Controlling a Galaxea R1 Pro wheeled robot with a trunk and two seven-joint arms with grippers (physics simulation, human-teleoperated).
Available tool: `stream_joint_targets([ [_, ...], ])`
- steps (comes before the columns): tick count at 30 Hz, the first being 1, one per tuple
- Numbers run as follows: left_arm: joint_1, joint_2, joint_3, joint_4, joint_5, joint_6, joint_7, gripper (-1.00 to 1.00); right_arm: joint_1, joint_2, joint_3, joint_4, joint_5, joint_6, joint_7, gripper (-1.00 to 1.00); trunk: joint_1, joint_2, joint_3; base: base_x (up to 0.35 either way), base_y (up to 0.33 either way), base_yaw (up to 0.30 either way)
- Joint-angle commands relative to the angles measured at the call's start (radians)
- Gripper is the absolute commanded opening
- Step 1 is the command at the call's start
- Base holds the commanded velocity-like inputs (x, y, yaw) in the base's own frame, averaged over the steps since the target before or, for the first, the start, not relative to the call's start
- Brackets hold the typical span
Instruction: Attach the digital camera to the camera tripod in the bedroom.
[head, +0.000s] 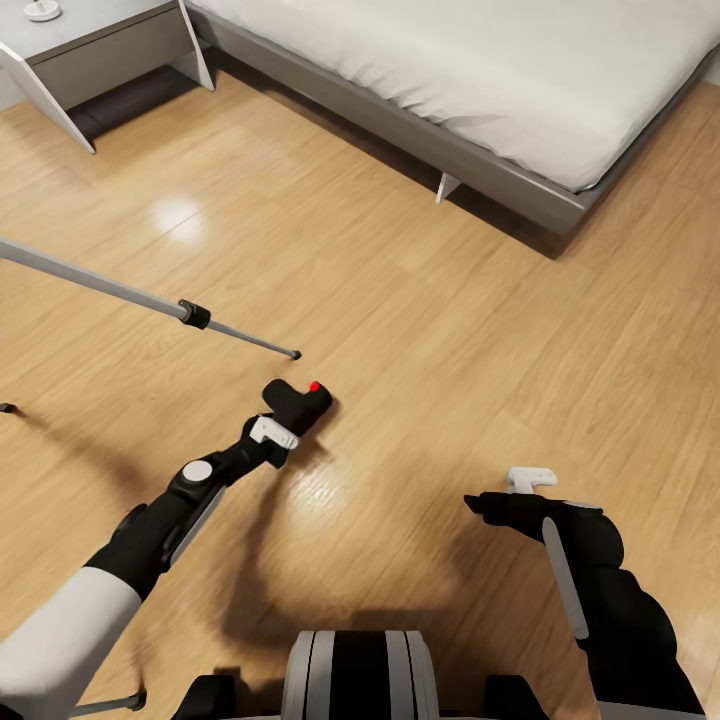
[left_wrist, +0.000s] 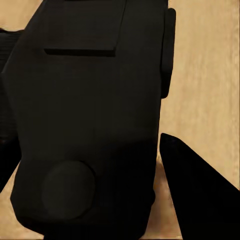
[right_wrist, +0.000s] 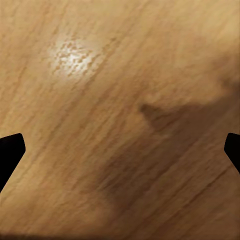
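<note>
A bed (head: 520, 90) lies across the floor's (head: 480, 330) far edge. A tripod (head: 130, 293) leg slants over it. The left gripper (head: 288, 420) clamps the camera (head: 298, 404) above mid-floor; the right gripper (head: 515, 495) hangs spread, empty.

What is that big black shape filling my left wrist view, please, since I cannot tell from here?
Observer: It is the digital camera, held in the left gripper above the wood floor with its red button showing in the head view.
Operator: Is the tripod anywhere near it?
Observer: Yes, one silver leg of the camera tripod slants over the floor, its foot just beyond the camera.
Operator: And the right arm?
Observer: The right gripper hangs open over bare floor, holding nothing.
</note>
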Motion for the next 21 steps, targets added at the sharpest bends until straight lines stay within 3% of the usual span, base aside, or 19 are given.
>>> stream_joint_targets([
  [1,-0.001,-0.001,-0.006,-0.002,0.006,0.016,-0.02,-1.0,0.0,0.0,-0.001,-0.001,0.001,0.004,0.004,1.0,0.0,0.0,-0.001,0.0,0.0,0.0],
  [3,-0.001,-0.008,-0.012,-0.002,0.007,0.035,-0.058,-1.0,0.0,0.0,0.0,-0.001,0.001,0.004,0.004,1.0,0.0,0.0,-0.001,0.0,0.0,0.0],
  [9,-0.001,-0.059,-0.018,-0.007,0.013,0.161,-0.19,-1.0,0.0,0.001,0.0,-0.001,0.001,0.004,0.004,1.0,0.0,0.0,-0.001,0.0,0.0,0.0],
  [14,-0.001,-0.083,-0.017,-0.039,0.03,0.242,-0.221,-1.0,0.0,0.002,0.0,-0.001,0.001,0.004,0.004,1.0,0.0,0.0,-0.001,0.0,0.0,0.0],
  [19,-0.001,-0.095,-0.016,-0.068,0.086,0.286,-0.233,-1.0,0.0,0.003,0.0,-0.001,0.001,0.004,0.004,1.0,0.0,0.0,-0.001,0.0,0.0,0.0],
  [21,-0.001,-0.099,-0.015,-0.081,0.126,0.288,-0.233,-1.0,0.0,0.004,0.0,-0.001,0.001,0.004,0.004,1.0,0.0,0.0,-0.001,0.0,0.0,0.0],
])
